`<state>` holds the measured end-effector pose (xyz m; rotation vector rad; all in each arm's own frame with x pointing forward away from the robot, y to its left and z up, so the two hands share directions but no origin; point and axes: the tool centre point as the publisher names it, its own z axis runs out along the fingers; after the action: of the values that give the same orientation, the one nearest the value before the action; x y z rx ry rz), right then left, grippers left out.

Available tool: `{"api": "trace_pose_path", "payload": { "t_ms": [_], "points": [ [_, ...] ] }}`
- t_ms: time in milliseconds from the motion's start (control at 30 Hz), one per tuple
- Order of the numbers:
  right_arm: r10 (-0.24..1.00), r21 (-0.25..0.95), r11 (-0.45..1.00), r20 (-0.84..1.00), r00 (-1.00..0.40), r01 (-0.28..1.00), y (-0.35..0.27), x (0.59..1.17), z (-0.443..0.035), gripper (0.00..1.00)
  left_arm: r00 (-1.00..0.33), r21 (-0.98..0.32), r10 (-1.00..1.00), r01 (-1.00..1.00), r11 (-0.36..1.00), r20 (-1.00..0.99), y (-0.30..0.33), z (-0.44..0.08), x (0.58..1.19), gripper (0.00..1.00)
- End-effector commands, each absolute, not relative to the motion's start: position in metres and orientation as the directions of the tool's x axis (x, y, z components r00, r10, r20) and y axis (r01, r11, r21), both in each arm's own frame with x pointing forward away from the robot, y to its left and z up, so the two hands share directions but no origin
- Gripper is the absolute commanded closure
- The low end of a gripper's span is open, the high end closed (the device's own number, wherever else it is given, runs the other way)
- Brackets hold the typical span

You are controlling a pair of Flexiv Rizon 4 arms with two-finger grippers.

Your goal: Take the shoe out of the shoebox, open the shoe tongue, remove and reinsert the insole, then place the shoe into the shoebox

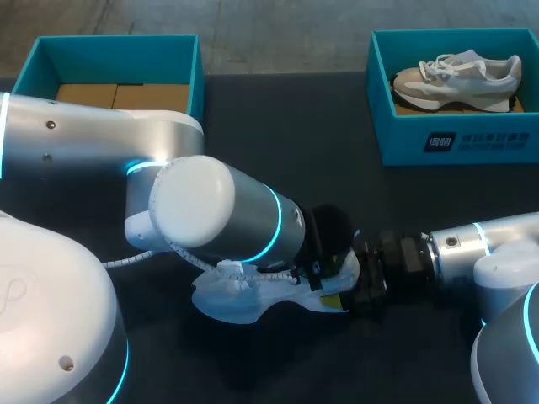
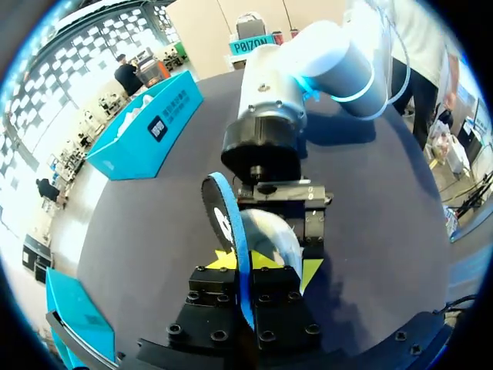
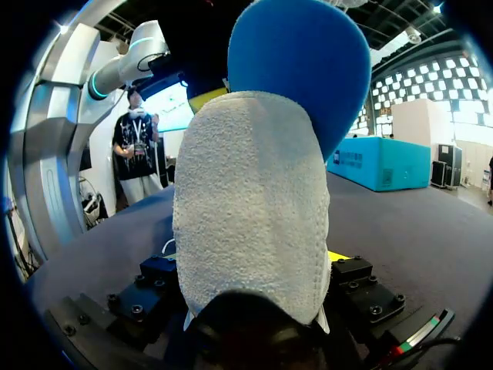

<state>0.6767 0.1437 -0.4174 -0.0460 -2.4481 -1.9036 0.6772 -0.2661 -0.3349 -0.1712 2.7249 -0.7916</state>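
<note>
In the head view my left arm [image 1: 210, 210] hides the middle of the shoe [image 1: 232, 305]. In the right wrist view its heel masks the right gripper [image 3: 254, 270] — only black blocks show. The lower end of the insole [image 2: 229, 231] vanishes into the left gripper [image 2: 250, 266].

Table: a matte black tabletop [image 1: 303, 143] spans the whole scene.
Far-right box: an open teal cardboard box [image 1: 404, 143] with a dark printed panel on its near wall stands at the table's far right; the left wrist view [image 2: 146, 127] shows it too.
Spare shoe: a beige-and-white lace-up sneaker [image 1: 459, 77] lies lengthwise inside that teal box.
Box liner: brown cardboard [image 1: 413, 108] shows beneath the sneaker.
</note>
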Motion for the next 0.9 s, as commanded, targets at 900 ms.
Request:
{"api": "trace_pose_path", "payload": {
  "t_ms": [900],
  "points": [
    [0.000, 0.967, 0.249, 0.049, -0.999, 0.048, 0.145, 0.676, -0.419, 1.00, -0.997, -0.593, -0.054, -0.016, 0.805, -0.048, -0.289, -0.227, 0.698, 1.00]
  ]
}}
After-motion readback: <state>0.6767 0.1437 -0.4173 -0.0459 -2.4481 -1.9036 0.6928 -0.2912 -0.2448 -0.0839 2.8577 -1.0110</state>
